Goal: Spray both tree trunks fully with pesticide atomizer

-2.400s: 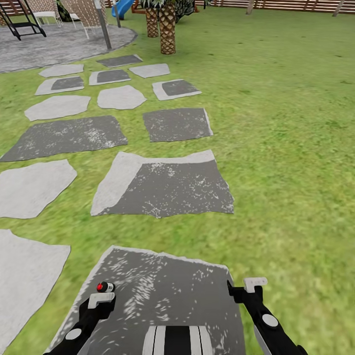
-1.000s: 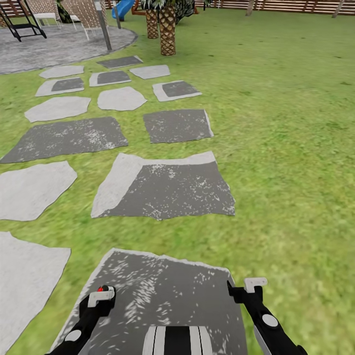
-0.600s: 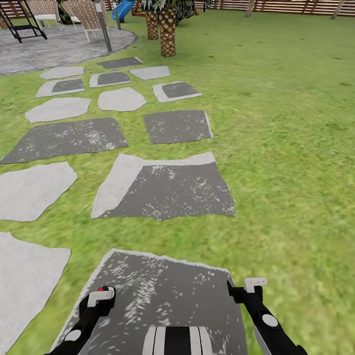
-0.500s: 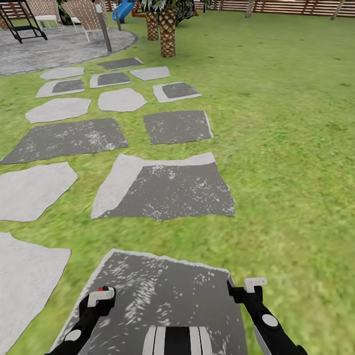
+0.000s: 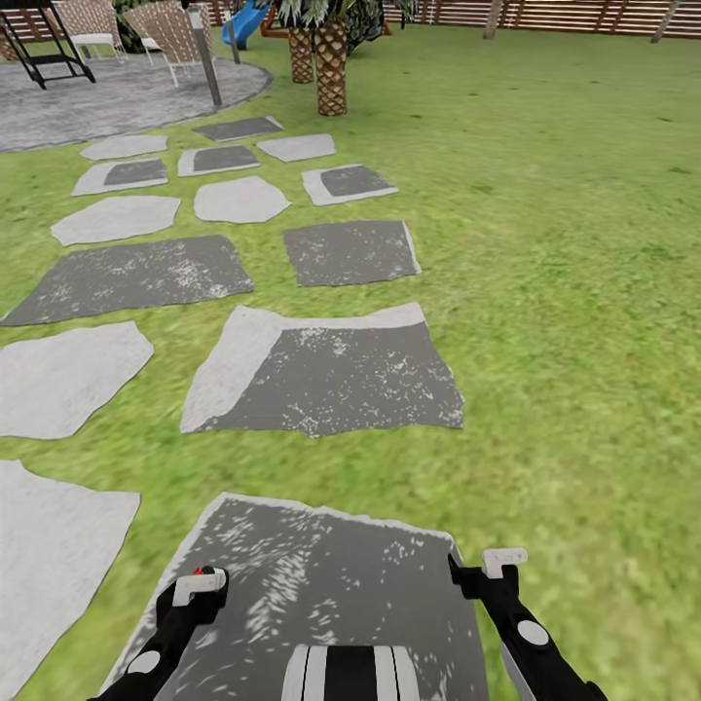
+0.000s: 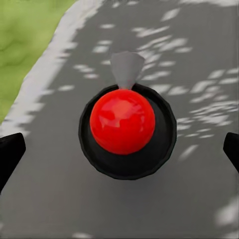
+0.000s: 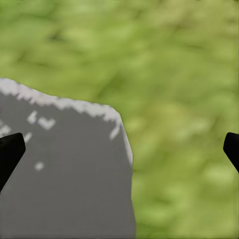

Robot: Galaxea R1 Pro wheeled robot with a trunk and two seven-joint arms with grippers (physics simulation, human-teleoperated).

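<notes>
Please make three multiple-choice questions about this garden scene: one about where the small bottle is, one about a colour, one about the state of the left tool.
1. Where does the bottle stand?
A. on the grass
B. on a grey stone slab
C. on a chair

2. What colour is the bottle's round top?
A. red
B. blue
C. white

3. How is the left tool?
A. shut on the bottle
B. open, above the bottle
C. holding a leaf

Answers:
1. B: the bottle stands on the grey slab.
2. A: its top is red.
3. B: the fingertips of the left tool are far apart on both sides of the bottle.
</notes>
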